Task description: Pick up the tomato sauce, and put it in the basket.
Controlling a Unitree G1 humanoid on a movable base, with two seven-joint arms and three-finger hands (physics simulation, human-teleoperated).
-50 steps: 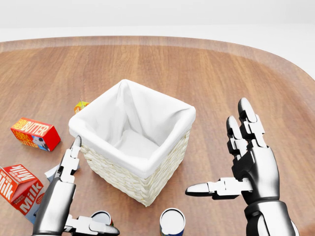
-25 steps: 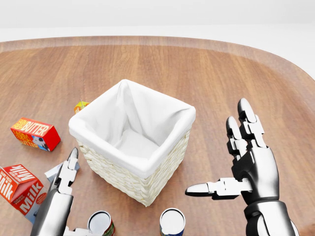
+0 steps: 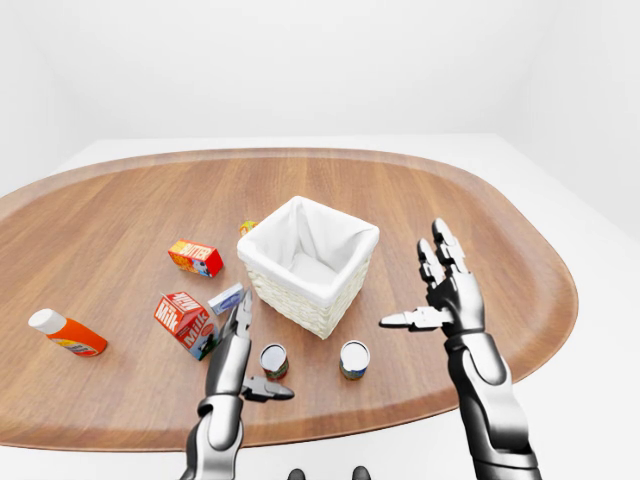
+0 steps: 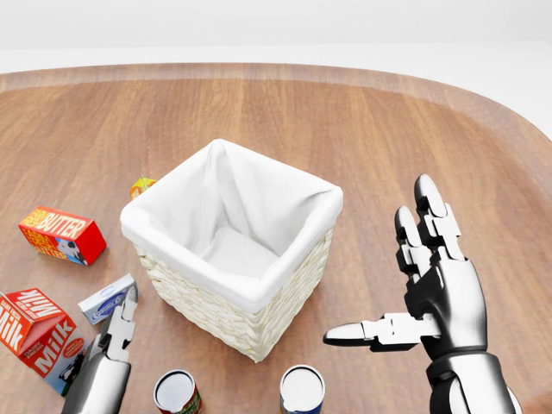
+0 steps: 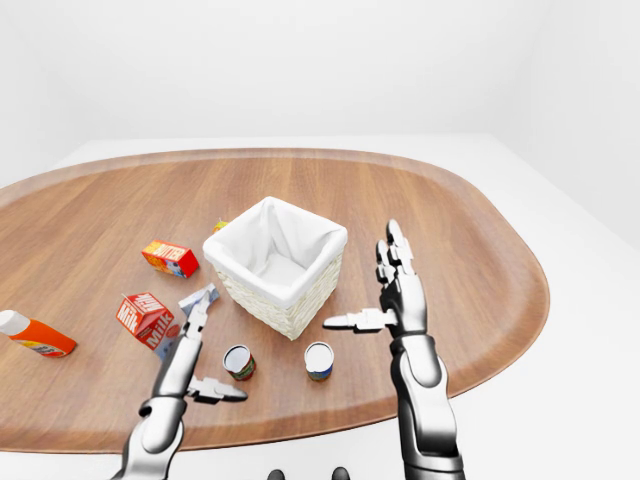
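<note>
The tomato sauce, a small can with a red label [image 4: 177,392], stands upright at the bottom of the head view, below the white-lined wicker basket [image 4: 297,276]. My left hand [image 3: 255,352] is open just left of the can, with its fingers pointing up and its thumb reaching under the can; it is not touching the can. In the head view only its fingers [image 4: 116,332] and part of the back of the hand show. My right hand [image 4: 379,267] is open and empty, raised to the right of the basket.
A blue-labelled can [image 4: 302,390] stands right of the red one. A milk carton [image 4: 34,332], a small blue-white box [image 4: 108,299] and a butter box [image 4: 62,235] lie left of the basket. An orange bottle [image 3: 68,334] lies far left.
My left hand has drawn back toward the bottom of the head view, and its thumb has left that view. The red can's top now shows fully. The right hand has not moved.
</note>
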